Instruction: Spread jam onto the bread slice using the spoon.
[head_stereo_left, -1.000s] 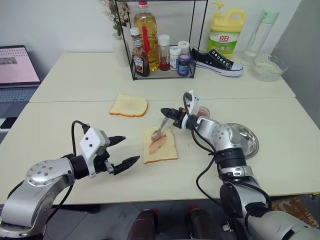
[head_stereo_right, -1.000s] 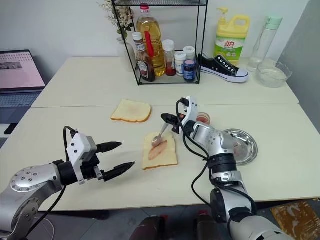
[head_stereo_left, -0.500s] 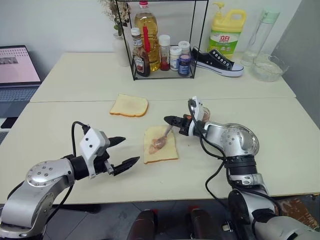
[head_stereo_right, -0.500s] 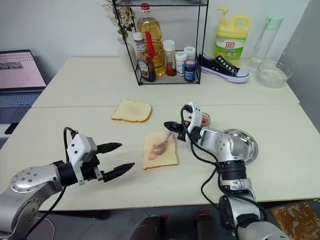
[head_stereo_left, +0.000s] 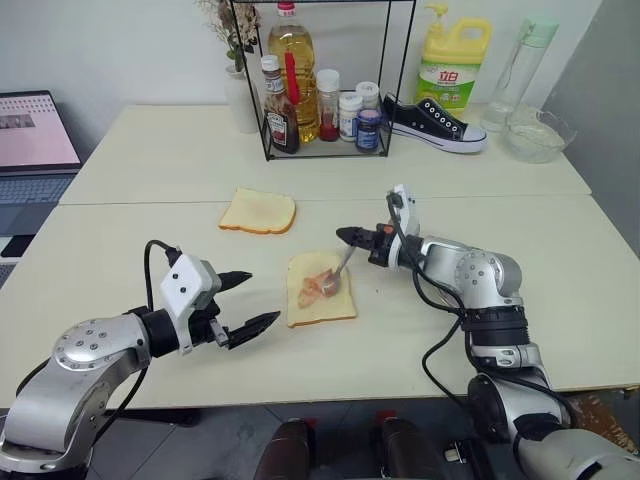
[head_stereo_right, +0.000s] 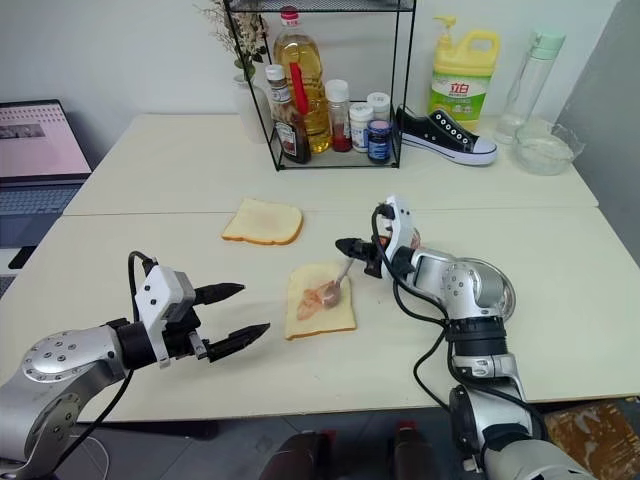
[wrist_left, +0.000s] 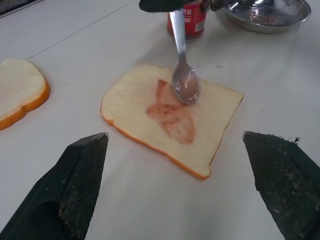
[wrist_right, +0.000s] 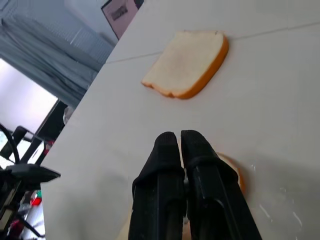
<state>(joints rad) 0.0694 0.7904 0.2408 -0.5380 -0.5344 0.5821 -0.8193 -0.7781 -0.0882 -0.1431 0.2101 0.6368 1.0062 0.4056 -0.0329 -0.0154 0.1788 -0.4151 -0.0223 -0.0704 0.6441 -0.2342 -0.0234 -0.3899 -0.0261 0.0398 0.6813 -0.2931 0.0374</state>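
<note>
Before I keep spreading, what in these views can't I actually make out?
- Head views: the short clear glass jam jar sits behind the right hand.
- Right wrist view: the hand's closed black fingers cover the slim silver metal spoon and most of the squarish pale-tan bread slice.
- Left wrist view: the round metal dish is cut off by the edge.
- Whether the spoon bowl touches the bread: not clear.
- Left hand: open, holding nothing.

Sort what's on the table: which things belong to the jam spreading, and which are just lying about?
In use: bread slice, jam smeared on it, spoon in the right gripper, jam jar.
Lying about: second bread slice, sneaker, detergent bottle, condiment rack, laptop.
</note>
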